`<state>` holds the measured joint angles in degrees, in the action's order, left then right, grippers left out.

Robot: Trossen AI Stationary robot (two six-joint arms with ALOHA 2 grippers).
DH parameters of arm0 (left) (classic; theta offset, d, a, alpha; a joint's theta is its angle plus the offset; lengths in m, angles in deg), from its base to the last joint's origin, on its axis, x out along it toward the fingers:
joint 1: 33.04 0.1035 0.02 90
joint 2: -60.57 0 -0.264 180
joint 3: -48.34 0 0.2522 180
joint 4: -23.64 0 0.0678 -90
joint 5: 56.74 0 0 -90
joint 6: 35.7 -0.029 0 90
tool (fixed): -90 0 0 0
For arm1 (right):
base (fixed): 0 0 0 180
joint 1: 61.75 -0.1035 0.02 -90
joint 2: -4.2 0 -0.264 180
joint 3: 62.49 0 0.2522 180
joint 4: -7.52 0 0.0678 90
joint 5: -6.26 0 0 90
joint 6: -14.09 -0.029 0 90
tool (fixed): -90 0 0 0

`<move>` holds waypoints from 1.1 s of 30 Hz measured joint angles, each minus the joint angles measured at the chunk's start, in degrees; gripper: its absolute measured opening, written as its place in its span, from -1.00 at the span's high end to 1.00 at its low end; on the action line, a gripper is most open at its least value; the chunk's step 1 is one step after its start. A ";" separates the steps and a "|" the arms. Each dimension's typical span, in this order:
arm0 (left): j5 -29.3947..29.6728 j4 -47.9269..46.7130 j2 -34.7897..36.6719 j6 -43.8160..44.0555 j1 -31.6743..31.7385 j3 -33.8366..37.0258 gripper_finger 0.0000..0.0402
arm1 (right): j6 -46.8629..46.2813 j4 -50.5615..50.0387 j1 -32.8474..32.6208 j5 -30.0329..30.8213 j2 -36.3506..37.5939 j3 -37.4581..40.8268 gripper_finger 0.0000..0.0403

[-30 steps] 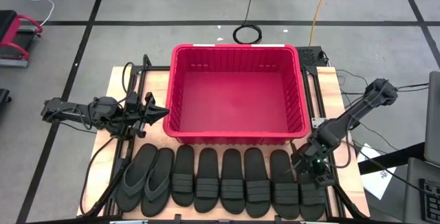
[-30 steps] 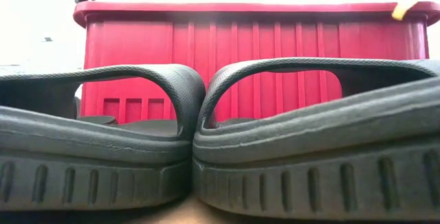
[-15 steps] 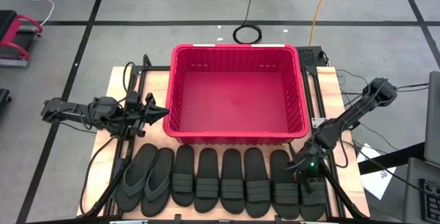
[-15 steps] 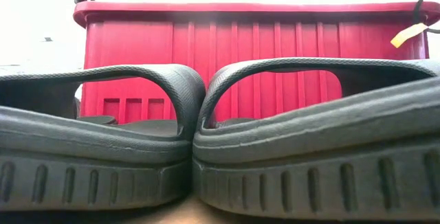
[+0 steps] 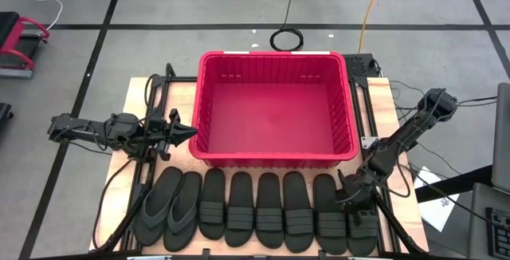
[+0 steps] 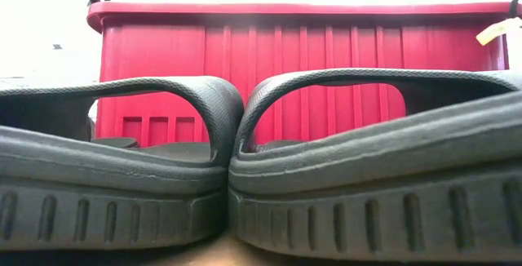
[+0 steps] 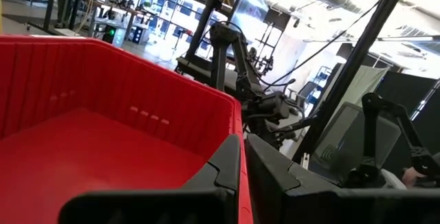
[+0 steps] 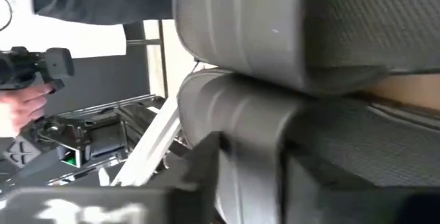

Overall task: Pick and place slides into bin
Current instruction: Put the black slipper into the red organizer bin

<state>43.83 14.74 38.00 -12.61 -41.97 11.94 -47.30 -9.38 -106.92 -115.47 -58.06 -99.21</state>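
High view straight down; low view table-level, close behind slides (image 6: 245, 176); both share bin (image 5: 273, 59).

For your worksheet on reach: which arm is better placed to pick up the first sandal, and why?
The right arm. Its claw is down at the sandal on the right end of the row, while the left claw waits beside the empty red bin, away from the row.

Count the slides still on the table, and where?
8, none in the bin. One row along the table's front edge below it: two flip-flops at the left end, six band-strap slides rightward; the right pincer covers part of the last.
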 joint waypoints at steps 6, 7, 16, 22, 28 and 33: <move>0.00 0.01 0.00 0.02 -0.01 0.00 0.87 | -3.98 4.90 0.04 -1.67 -0.06 0.10 0.94; 0.00 0.01 0.00 0.02 -0.02 0.00 0.87 | -4.84 5.41 0.04 -2.14 -0.09 0.11 0.96; 0.00 0.03 0.00 1.06 0.00 0.00 0.87 | -8.41 6.84 0.07 -2.39 4.54 -1.11 0.98; 0.00 0.04 0.00 1.44 -0.02 0.00 0.87 | -9.24 8.16 0.09 -3.20 8.87 -2.16 0.99; 0.01 0.07 0.00 1.42 0.00 0.00 0.87 | -10.62 13.16 0.02 -4.26 11.72 -2.56 0.99; 0.00 0.01 0.00 0.57 -0.02 0.00 0.87 | -13.00 15.35 0.07 -2.58 12.28 -2.54 0.99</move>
<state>43.83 14.75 38.00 -12.04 -41.99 11.94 -60.30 5.97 -106.85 -118.05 -45.78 -101.75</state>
